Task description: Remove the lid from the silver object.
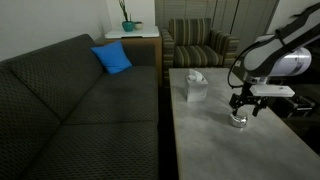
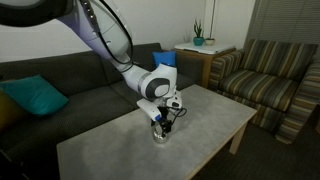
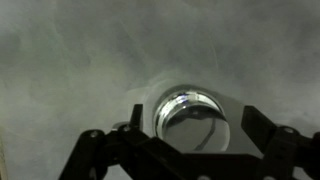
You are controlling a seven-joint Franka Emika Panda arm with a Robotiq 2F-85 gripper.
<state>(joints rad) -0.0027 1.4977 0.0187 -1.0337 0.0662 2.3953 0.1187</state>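
Note:
The silver object [image 1: 238, 121] is a small shiny round pot on the grey table [image 1: 215, 140]. It also shows in an exterior view [image 2: 160, 135] and in the wrist view [image 3: 192, 122]. Its lid [image 3: 190, 110] looks like a shiny round top with a bright rim; I cannot tell whether it sits fully on the pot. My gripper [image 3: 193, 122] is open, straight above the pot, with one finger on each side and small gaps to it. In both exterior views the gripper [image 1: 240, 108] [image 2: 163, 124] hangs just over the pot and in the second it hides much of it.
A pale tissue box [image 1: 195, 87] stands on the table behind the pot. A dark sofa [image 1: 70, 100] with a blue cushion [image 1: 113, 58] runs along the table. A striped armchair [image 2: 270, 75] and a side table with a plant [image 2: 198, 42] stand beyond.

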